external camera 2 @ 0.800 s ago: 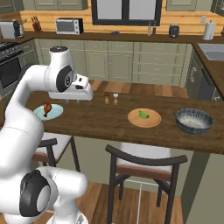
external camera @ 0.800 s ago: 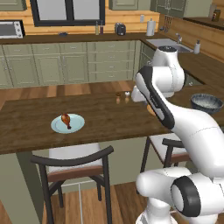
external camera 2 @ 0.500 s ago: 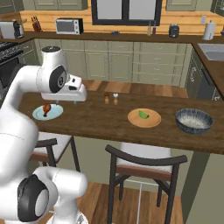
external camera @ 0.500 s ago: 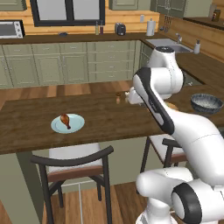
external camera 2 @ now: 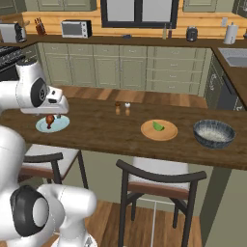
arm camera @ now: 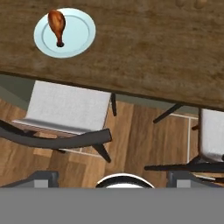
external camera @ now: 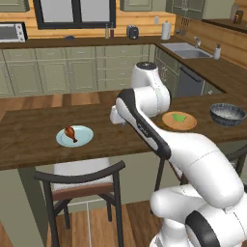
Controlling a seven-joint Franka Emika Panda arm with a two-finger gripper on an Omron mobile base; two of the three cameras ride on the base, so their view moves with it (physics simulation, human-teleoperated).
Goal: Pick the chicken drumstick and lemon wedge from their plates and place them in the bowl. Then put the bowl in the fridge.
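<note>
Nothing of the task is finished yet, judging from how things lie. The chicken drumstick (external camera: 70, 133) rests on the pale blue plate (external camera: 85, 139) near the left end of the wooden counter (external camera: 29, 140), toward its front edge. The lemon wedge (external camera 2: 157, 126) sits on the tan wooden plate (external camera 2: 166, 133) further right along the counter, and the bowl (external camera 2: 214, 133) stands near the right end, with neither piece of food in it. All 3 dishes are well apart from one another. A pair of small shakers (external camera 2: 121, 108) stands toward the far edge of the counter, between the 2 plates.

The gripper (external camera 2: 57, 115) hangs above the counter close to the blue plate, its jaws spread wide and grasping nothing. In the hand view the drumstick lies in the upper left, plump end up and bone end down, so the hand does not look centred over it yet. 2 chairs (arm camera: 65, 113) stand under the front edge of the counter.

Left to do: pick up the drumstick and drop it in the bowl, do the same with the lemon wedge, then carry the bowl to the fridge. That is the whole job, so this looks like the approach to the first pick.
</note>
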